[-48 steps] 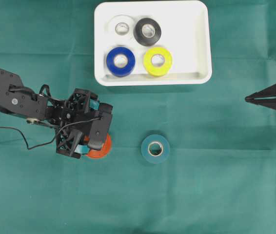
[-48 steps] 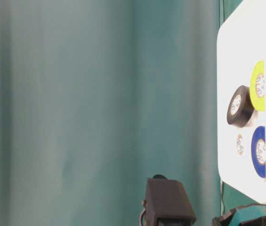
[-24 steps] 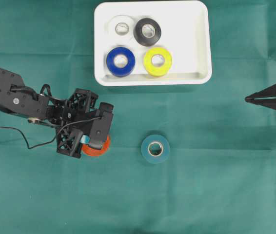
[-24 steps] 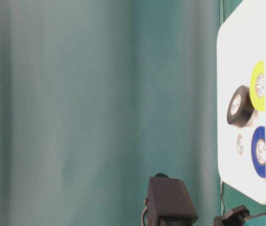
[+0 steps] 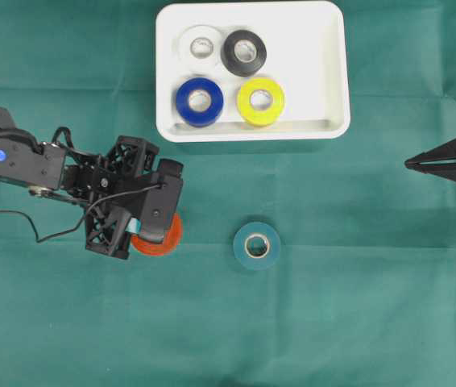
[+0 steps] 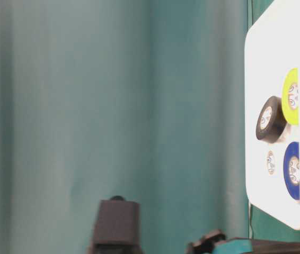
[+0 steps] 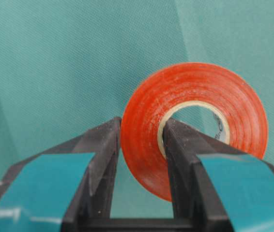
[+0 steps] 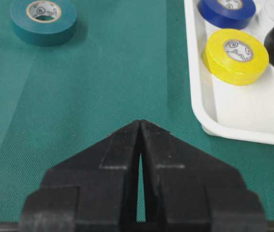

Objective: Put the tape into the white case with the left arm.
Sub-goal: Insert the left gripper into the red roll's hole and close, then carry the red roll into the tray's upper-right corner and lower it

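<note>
Left gripper [image 7: 142, 140] has its jaws clamped on the orange tape [image 7: 195, 121], one finger [image 7: 183, 159] through the core, the other outside the roll's wall. Tape sits low over the green counter [image 5: 333, 322], well short of the case [image 5: 325, 81]. Right gripper [image 8: 140, 126] idle, jaws pressed together. Teal roll [image 5: 257, 246] lies loose mid-counter.
</note>
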Controlling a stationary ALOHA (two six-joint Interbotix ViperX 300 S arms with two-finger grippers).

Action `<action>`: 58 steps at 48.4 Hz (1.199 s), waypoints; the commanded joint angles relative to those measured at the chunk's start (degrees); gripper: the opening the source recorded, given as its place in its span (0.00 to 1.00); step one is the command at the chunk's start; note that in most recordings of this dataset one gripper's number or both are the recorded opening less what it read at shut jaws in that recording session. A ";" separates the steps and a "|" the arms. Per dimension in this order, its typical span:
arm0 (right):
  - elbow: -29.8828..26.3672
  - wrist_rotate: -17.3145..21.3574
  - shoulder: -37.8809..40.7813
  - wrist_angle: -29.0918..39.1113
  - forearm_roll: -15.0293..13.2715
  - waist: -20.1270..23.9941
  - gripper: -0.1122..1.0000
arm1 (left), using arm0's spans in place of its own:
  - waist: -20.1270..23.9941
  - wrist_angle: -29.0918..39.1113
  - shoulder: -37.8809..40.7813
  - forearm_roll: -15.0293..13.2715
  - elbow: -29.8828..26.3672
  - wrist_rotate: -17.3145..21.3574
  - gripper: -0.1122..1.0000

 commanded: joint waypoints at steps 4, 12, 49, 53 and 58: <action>-0.62 0.00 0.62 -0.62 -0.09 0.00 0.02 | 0.53 2.46 -2.55 0.09 -2.81 0.26 0.32; -0.62 0.00 0.53 -0.53 -0.09 0.00 0.02 | 3.34 2.46 -1.76 0.18 -3.69 1.14 0.32; -0.62 0.09 0.62 -0.62 -0.09 0.00 0.02 | 21.88 -2.90 13.89 0.18 -23.82 17.05 0.32; -0.62 0.09 0.70 -0.62 -0.09 0.00 0.02 | 23.64 -3.34 15.47 0.18 -26.02 17.14 0.32; -0.53 0.00 0.70 -0.62 -0.09 0.00 0.02 | 25.84 -3.96 17.49 0.18 -28.30 17.05 0.32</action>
